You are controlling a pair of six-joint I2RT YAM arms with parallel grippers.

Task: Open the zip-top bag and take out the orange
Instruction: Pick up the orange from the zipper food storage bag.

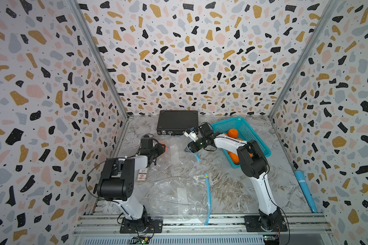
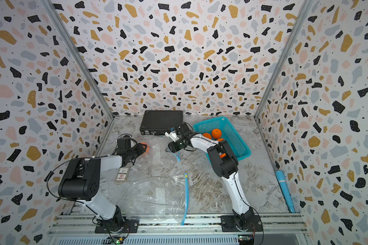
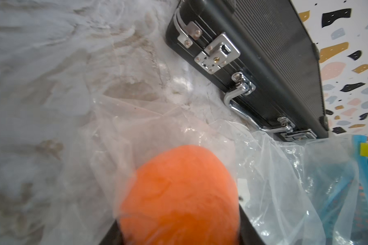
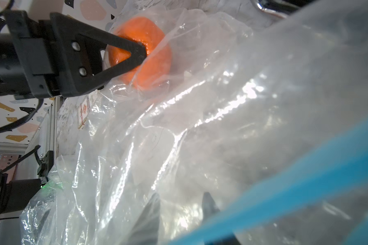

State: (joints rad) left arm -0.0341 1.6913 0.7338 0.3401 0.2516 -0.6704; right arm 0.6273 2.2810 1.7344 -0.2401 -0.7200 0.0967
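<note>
Seemingly half-closed, the left tool (image 1: 161, 147) clamps the orange (image 3: 179, 191) through the bag (image 3: 274, 169).

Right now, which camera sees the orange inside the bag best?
The right wrist view: the orange shows round and sharp inside the clear zip-top bag, a left gripper finger against it. The left wrist view shows it huge but blurry. Both top views show only a small orange bit past the left gripper.

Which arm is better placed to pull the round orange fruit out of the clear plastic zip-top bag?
Likely left: left fingers grip the orange fruit, while right fingers stand apart by the blue zip edge of the bag.
</note>
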